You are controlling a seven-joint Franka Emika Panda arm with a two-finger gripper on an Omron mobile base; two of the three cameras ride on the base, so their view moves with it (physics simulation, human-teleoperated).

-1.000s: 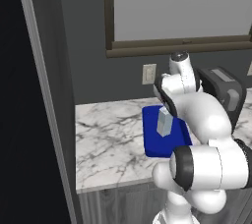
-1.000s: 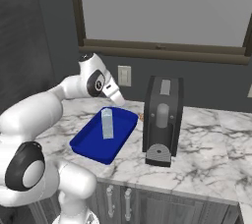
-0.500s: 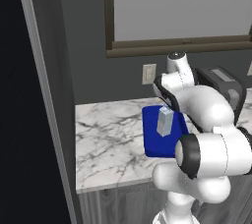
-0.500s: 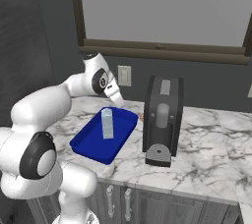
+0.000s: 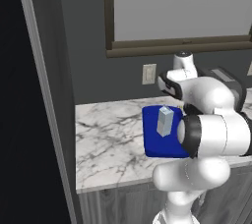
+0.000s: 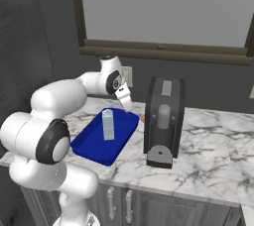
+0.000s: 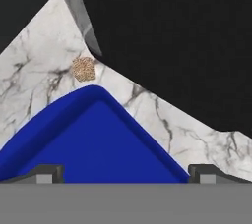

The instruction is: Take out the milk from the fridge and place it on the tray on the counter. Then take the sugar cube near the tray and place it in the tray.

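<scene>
The milk point(image 6: 107, 124) stands upright in the blue tray point(image 6: 92, 146) on the marble counter point(image 6: 208, 160); from the left base view, the milk point(image 5: 165, 121) is near the middle of the tray point(image 5: 153, 139). My gripper point(image 6: 127, 105) hangs open over the tray's far corner, apart from the carton and holding nothing. In the hand view, my gripper point(image 7: 125, 173) looks down on that rounded tray corner point(image 7: 93, 134). The tan sugar cube point(image 7: 84, 69) lies on the counter point(image 7: 29, 70) just beyond the corner. It also shows as a speck, the sugar cube point(image 6: 142, 118), beside the tray.
A dark coffee machine point(image 6: 163, 121) stands right of the tray, close to the sugar cube, and looms black in the hand view point(image 7: 172, 41). The dark fridge point(image 5: 24, 100) rises at the counter's left end. A wall outlet point(image 5: 149, 73) and a window sill point(image 6: 163, 51) lie behind.
My hand has drifted a little right and down toward the tray's far corner, and the elbow has swung. The milk and tray have stayed put.
</scene>
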